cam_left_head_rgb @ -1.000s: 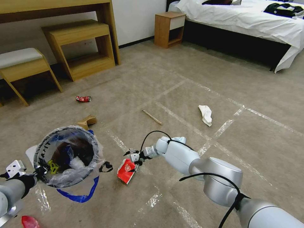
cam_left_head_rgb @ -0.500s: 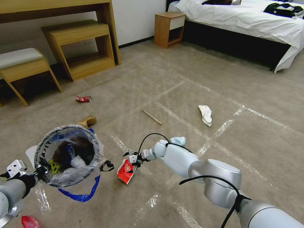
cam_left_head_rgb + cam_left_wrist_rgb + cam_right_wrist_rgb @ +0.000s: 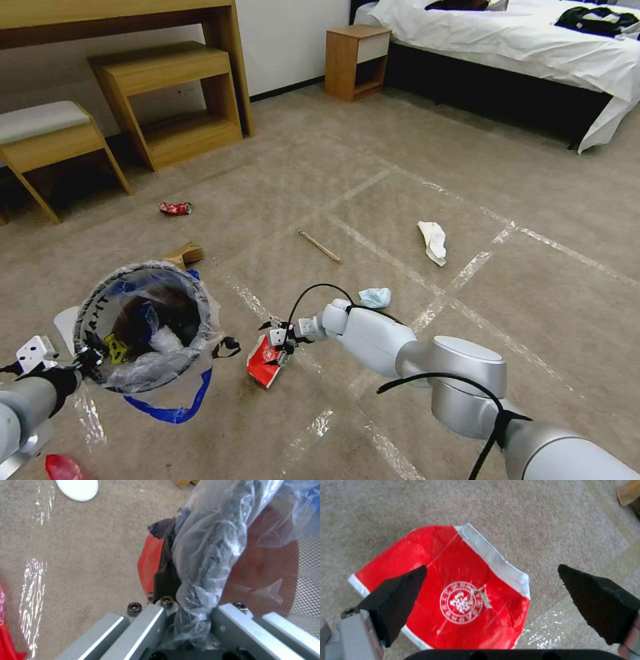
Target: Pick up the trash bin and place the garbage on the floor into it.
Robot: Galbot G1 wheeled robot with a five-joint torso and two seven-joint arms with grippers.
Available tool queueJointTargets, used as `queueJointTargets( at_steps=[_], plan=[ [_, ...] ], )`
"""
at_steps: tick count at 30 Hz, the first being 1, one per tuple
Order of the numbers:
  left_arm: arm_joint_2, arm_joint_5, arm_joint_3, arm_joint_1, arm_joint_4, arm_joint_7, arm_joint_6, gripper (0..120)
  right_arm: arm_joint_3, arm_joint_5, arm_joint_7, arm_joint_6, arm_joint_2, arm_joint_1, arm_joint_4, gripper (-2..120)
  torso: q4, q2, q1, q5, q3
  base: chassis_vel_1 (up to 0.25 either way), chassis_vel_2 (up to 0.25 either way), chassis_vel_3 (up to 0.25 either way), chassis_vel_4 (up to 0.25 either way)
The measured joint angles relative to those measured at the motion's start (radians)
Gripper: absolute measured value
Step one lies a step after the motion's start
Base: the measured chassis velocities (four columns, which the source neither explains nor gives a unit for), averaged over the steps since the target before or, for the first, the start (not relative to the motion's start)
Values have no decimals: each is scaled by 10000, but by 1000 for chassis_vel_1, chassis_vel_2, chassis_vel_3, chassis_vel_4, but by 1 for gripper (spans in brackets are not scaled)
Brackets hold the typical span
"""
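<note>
The trash bin (image 3: 143, 327), pale mesh with a clear bag liner, hangs above the floor (image 3: 373, 193) at my lower left. My left gripper (image 3: 80, 363) is shut on its rim; the left wrist view shows the gripper (image 3: 176, 555) pinching the bag at the rim (image 3: 266, 562). My right gripper (image 3: 277, 340) hovers open just over a red wrapper (image 3: 263, 363). In the right wrist view the fingers (image 3: 403, 587) straddle that wrapper (image 3: 453, 587) without touching it. Other garbage lies around: a blue mask (image 3: 375, 297), a white tissue (image 3: 433, 240), a stick (image 3: 320, 247), a crushed can (image 3: 175, 209), cardboard (image 3: 185, 254).
A white insole (image 3: 65, 323) and another red wrapper (image 3: 63, 467) lie beside the bin. A wooden desk with a shelf unit (image 3: 167, 100) and a stool (image 3: 47, 133) stand at the far left, a nightstand (image 3: 357, 60) and a bed (image 3: 533, 47) at the far right.
My right arm has slid slightly left and lower toward the red wrapper, uncovering more of the blue mask. The bin and left gripper have stayed put.
</note>
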Motion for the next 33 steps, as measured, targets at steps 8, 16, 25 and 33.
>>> queueJointTargets(
  at_steps=[8, 16, 25, 33],
  plan=[
    [4, 36, 92, -79, 35, 4, 0, 0, -539, 792, 336, -370, 0, -134, 115, 100, 0, 0, 1, 0, 0, 0, 0, 0, 0],
    [-97, 143, 245, -136, 39, 52, 0, 0, -712, 974, 502, -642, 0, -160, 106, 100, -1, 0, 0, 1, 0, 0, 0, 0, 0],
    [-179, 206, 286, -147, -1, 87, 0, 0, -937, 1294, 878, -831, 0, -353, 91, 100, 0, 0, 0, 1, 0, 0, 0, 0, 0],
    [-163, 206, 234, -102, -38, 97, 0, 0, -996, 1305, 1088, -909, 0, -386, 123, 100, 0, 0, 1, 1, 0, 0, 0, 0, 0]
  ],
)
